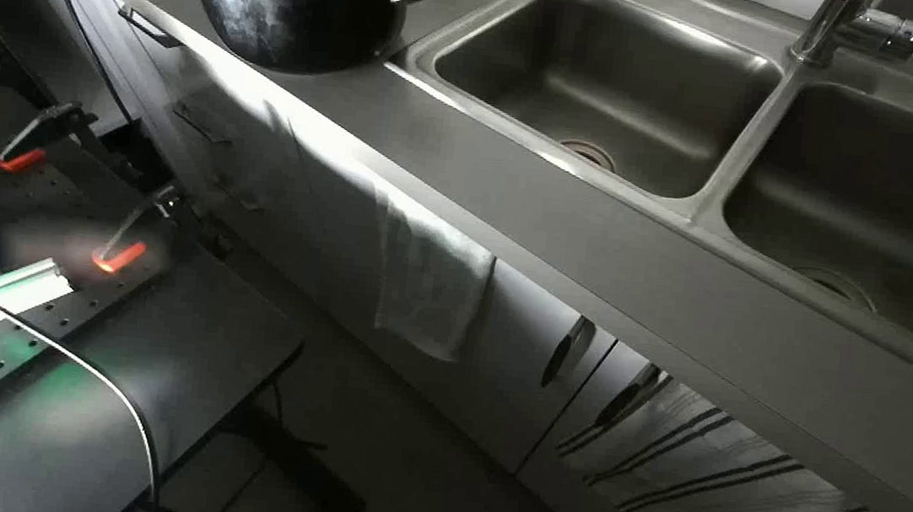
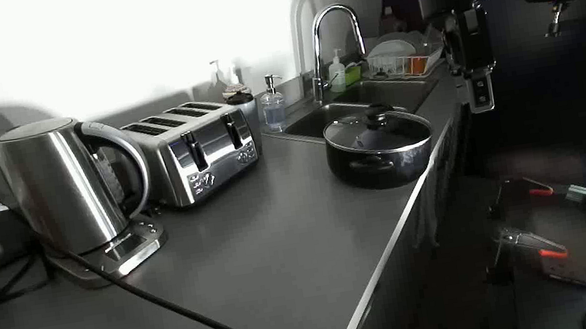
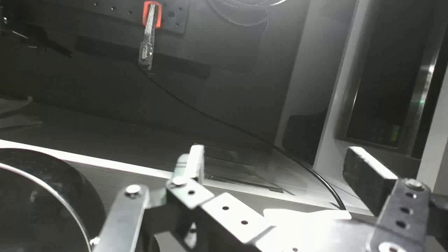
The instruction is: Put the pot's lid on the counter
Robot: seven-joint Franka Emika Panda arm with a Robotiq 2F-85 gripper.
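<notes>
The dark pot (image 1: 302, 32) stands on the grey counter (image 1: 467, 155) beside the sink, near the front edge. It also shows in an exterior view (image 2: 378, 172) and partly at the lower left of the wrist view (image 3: 82, 182). The lid (image 2: 359, 140) is see-through with a shiny rim and a black knob, and sits on the pot. My gripper (image 2: 480, 93) hangs in the air above and to the right of the pot in that view. In the wrist view my gripper (image 3: 283, 168) is open, with nothing between its fingers.
A kettle (image 2: 58, 188), a toaster (image 2: 198, 149) and a soap bottle (image 2: 273, 106) stand along the wall. Two sink basins (image 1: 609, 94) with a faucet (image 2: 318, 56) lie beyond the pot. A black cable (image 2: 187, 314) crosses the counter. A lower table (image 1: 192, 347) holds clamps.
</notes>
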